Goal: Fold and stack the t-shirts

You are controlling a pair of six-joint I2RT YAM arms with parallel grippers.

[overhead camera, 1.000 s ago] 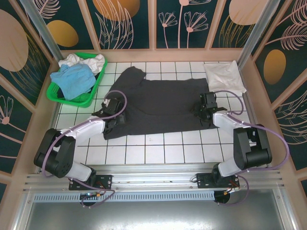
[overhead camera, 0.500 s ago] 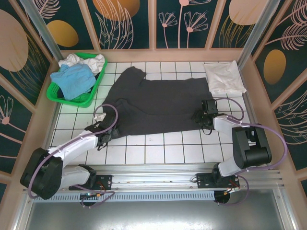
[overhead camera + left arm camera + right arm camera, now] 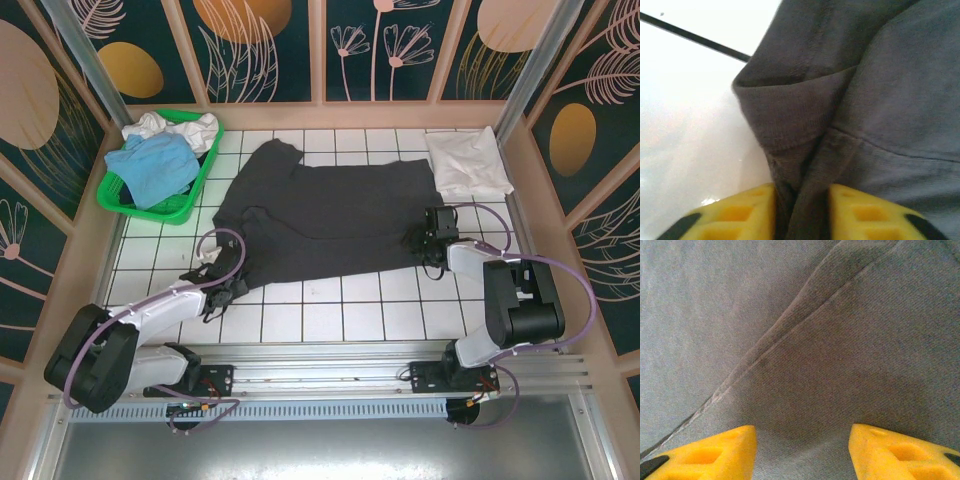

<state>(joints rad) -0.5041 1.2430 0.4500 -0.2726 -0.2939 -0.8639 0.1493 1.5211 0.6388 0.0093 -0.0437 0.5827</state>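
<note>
The left gripper [image 3: 801, 192] clenches bunched hem at the seven-o'clock corner of the black shirt [image 3: 330, 215], spread across the table [image 3: 340, 310]. The right gripper [image 3: 802, 432], at four o'clock, hangs spread and empty. A one-sided pull could drag the shirt askew.

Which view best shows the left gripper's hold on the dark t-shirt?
Left wrist: the fingers pinch a bunched fold of the dark t-shirt. Top external places the left gripper at its near-left corner; right wrist shows flat cloth.

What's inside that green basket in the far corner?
The green basket holds a crumpled light blue shirt, with white cloth bunched behind it. Anything beneath them is covered, so the basket's floor can't be seen.
</note>
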